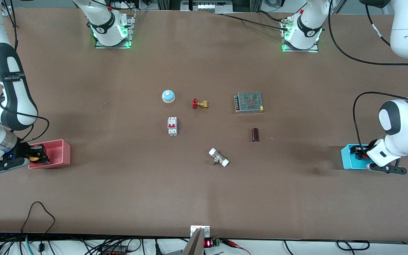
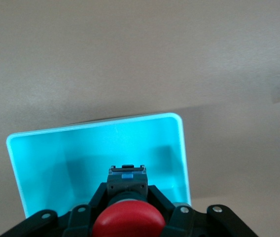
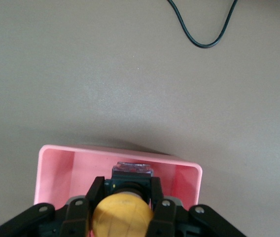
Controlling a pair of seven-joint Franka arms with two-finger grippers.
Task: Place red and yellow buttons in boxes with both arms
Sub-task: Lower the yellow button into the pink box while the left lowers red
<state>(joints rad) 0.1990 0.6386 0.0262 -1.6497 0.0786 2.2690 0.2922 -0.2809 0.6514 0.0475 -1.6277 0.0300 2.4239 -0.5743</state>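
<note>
My left gripper (image 1: 361, 153) is over the cyan box (image 1: 348, 158) at the left arm's end of the table, shut on the red button (image 1: 364, 155). In the left wrist view the gripper (image 2: 126, 191) has its fingers (image 2: 98, 196) on each side of the red button's (image 2: 128, 220) black body, over the open cyan box (image 2: 46, 163). My right gripper (image 1: 36, 156) is over the pink-red box (image 1: 57, 153) at the right arm's end, shut on the yellow button (image 1: 33, 158). In the right wrist view the gripper (image 3: 125, 192) has the yellow button (image 3: 122, 216) above the pink-red box (image 3: 56, 170).
Mid-table lie a blue dome bell (image 1: 168, 96), a brass valve with a red handle (image 1: 199, 104), a metal mesh power supply (image 1: 249, 102), a white circuit breaker (image 1: 172, 126), a dark brown cylinder (image 1: 255, 135) and a white-capped fitting (image 1: 219, 157). A black cable (image 3: 204, 34) loops on the table near the pink-red box.
</note>
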